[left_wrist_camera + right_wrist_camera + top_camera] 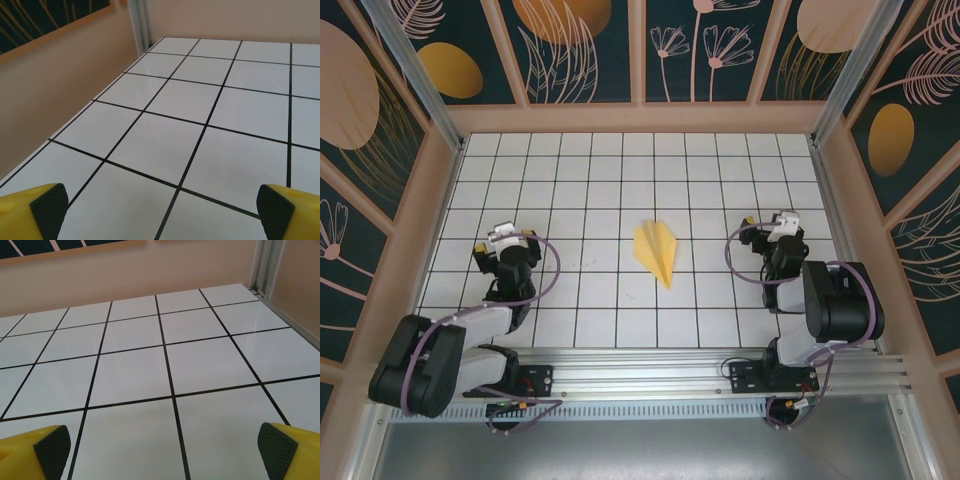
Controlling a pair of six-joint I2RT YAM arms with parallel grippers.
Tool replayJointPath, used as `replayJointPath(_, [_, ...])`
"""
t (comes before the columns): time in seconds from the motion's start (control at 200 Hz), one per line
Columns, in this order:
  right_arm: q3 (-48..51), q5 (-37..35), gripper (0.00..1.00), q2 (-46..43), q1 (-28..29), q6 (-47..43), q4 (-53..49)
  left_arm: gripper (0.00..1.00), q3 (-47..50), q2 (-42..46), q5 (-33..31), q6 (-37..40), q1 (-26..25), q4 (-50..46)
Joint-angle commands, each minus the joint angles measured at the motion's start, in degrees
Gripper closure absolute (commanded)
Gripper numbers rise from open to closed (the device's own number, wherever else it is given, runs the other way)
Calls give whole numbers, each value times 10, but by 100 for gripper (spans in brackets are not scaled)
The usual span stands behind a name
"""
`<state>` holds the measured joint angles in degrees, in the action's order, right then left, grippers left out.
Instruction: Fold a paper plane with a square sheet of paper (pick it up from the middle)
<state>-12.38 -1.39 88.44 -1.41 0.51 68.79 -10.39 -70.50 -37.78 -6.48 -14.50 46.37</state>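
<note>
Light is coming from overhead, bright and even across the desk [570, 190]. Shadows are showing soft and short: faint ones beside the arms, a thin one hugging the paper plane [657, 252]. Glossy tiles are throwing mild sheen in both wrist views, washing whiter toward the far wall. Top view is reading sharp throughout. Wrist views are going slightly soft at the far wall and in the nearest bottom corners.
</note>
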Motion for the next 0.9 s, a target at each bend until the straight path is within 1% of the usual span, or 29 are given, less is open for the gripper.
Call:
replayJointPath(0.0, [-9, 13, 1, -1, -2, 4, 28, 1, 11, -21, 75, 58, 26, 177])
replayJointPath(0.085, [-9, 12, 1, -2, -3, 4, 28, 2, 1, -48, 131, 59, 43, 202])
replayJointPath(0.215, [-9, 12, 1, -1, -2, 4, 28, 2, -28, -87, 196, 88, 46, 202])
replayJointPath(0.245, [-9, 13, 1, -2, -2, 4, 28, 2, -23, -95, 210, 98, 46, 217])
replayJointPath(0.295, [-9, 12, 1, -1, -3, 4, 28, 2, -8, -121, 202, 106, 47, 284])
replayJointPath(0.32, [-9, 13, 1, -1, -2, 4, 28, 1, -10, -121, 193, 99, 49, 279])
replayJointPath(0.355, [-9, 12, 1, -1, -2, 4, 28, 2, -15, -113, 214, 89, 59, 254])
replayJointPath(0.42, [-9, 12, 1, -1, -2, 4, 28, 2, -14, -125, 240, 59, 88, 265])
replayJointPath(0.46, [-9, 12, 1, -2, -3, 4, 28, 1, -8, -160, 293, 36, 122, 299])
replayJointPath(0.48, [-9, 12, 1, -1, -3, 4, 28, 2, -6, -186, 300, 31, 130, 350])
replayJointPath(0.49, [-9, 13, 1, -1, -3, 4, 28, 2, -7, -190, 299, 31, 131, 359])
replayJointPath(0.5, [-9, 13, 1, -1, -3, 4, 28, 1, -10, -189, 302, 32, 132, 346])
replayJointPath(0.525, [-9, 13, 1, -1, -2, 4, 28, 2, -26, -165, 312, 31, 135, 268])
replayJointPath(0.545, [-9, 13, 1, -2, -2, 4, 28, 1, -35, -156, 312, 27, 138, 242])
replayJointPath(0.59, [-9, 13, 1, -2, -3, 4, 28, 1, -23, -181, 289, 17, 139, 309])
replayJointPath(0.641, [-9, 13, 1, -1, -3, 4, 28, 2, -31, -165, 283, 15, 138, 263])
replayJointPath(0.691, [-9, 13, 1, -2, -3, 4, 28, 1, -25, -172, 280, 16, 139, 289])
replayJointPath(0.726, [-9, 13, 1, -2, -2, 4, 28, 1, -25, -166, 281, 16, 138, 277])
replayJointPath(0.766, [-9, 13, 1, -1, -3, 4, 28, 1, -22, -168, 280, 18, 138, 289])
replayJointPath(0.811, [-9, 13, 1, -1, -2, 4, 28, 2, -25, -165, 283, 17, 138, 276])
replayJointPath(0.896, [-10, 13, 1, -2, -2, 4, 28, 1, -25, -166, 284, 18, 138, 281])
